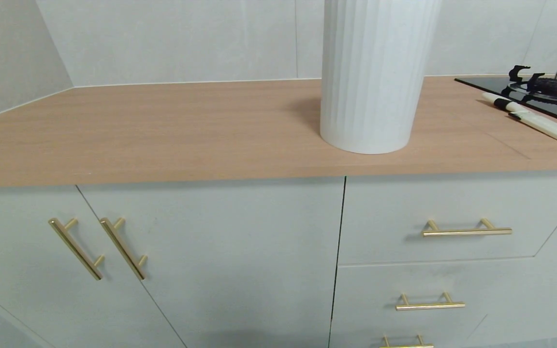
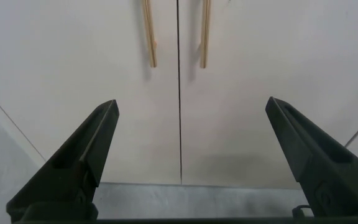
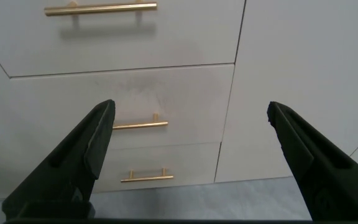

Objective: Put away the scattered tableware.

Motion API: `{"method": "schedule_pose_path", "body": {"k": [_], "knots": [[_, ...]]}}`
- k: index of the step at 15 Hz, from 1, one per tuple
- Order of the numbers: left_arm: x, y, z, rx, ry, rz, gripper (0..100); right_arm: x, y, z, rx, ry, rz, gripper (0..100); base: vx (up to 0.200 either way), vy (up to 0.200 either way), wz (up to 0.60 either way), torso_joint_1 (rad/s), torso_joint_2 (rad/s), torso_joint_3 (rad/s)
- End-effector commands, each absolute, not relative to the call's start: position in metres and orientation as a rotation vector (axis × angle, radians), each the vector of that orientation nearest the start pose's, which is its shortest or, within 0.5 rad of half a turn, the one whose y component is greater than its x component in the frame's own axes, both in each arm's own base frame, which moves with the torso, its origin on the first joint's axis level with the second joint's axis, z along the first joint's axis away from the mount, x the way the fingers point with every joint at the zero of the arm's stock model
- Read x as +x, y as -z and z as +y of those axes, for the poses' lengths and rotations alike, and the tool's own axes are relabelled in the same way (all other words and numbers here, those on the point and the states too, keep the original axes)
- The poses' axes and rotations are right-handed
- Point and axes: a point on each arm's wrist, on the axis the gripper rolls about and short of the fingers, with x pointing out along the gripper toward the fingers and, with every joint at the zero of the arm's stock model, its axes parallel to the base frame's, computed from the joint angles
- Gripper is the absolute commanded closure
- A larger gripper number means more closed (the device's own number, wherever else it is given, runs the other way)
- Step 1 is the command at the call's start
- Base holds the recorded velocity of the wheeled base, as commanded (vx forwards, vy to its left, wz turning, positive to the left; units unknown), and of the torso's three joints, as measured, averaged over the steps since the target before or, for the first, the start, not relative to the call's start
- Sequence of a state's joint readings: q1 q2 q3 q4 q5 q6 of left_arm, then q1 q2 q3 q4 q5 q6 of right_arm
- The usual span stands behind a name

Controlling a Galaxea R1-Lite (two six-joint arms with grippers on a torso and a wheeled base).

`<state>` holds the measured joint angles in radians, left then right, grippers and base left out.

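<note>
White container (image 1: 370,77) top cut off

Tall white ribbed container (image 1: 370,87) stands on countertop (image 1: 162,130) near front edge and blocks my way there. Broad room over wood to its left. To its right, some room, then knife (image 1: 535,121) just beside stove (image 1: 544,94). My left gripper (image 2: 191,109), jaws wide, faces shut cabinet doors (image 2: 73,74). My right gripper (image 3: 191,109), jaws wide, faces shut drawers (image 3: 166,93).

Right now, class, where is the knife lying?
In the head view, the knife lies at the right end of the countertop, beside the black hob, right of the white ribbed vase.
</note>
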<state>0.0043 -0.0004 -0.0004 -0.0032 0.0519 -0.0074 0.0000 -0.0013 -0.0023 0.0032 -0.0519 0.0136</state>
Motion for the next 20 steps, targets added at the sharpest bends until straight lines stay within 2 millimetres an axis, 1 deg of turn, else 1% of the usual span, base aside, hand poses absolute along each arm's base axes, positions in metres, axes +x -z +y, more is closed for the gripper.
{"method": "schedule_pose_path", "body": {"k": [1,2,15,20], "knots": [[-0.0228,-0.0758,0.0011,-0.008,-0.055,-0.003,0,-0.0231,-0.076,-0.0012,0.014,0.052,0.0,0,0.0,0.0,0.0,0.0,0.0,0.0],[-0.0228,-0.0758,0.0011,-0.008,-0.055,-0.003,0,-0.0231,-0.076,-0.0012,0.014,0.052,0.0,0,0.0,0.0,0.0,0.0,0.0,0.0],[-0.0228,-0.0758,0.0011,-0.008,-0.057,-0.003,0,-0.0229,-0.0756,-0.0012,0.015,0.052,0.001,0,0.0,-0.2,0.0,0.004,0.0,0.001],[-0.0228,-0.0758,0.0011,-0.009,-0.055,-0.003,0,-0.0231,-0.076,-0.0012,0.014,0.052,0.0,0,0.0,0.0,0.0,0.0,0.0,0.0]]}}
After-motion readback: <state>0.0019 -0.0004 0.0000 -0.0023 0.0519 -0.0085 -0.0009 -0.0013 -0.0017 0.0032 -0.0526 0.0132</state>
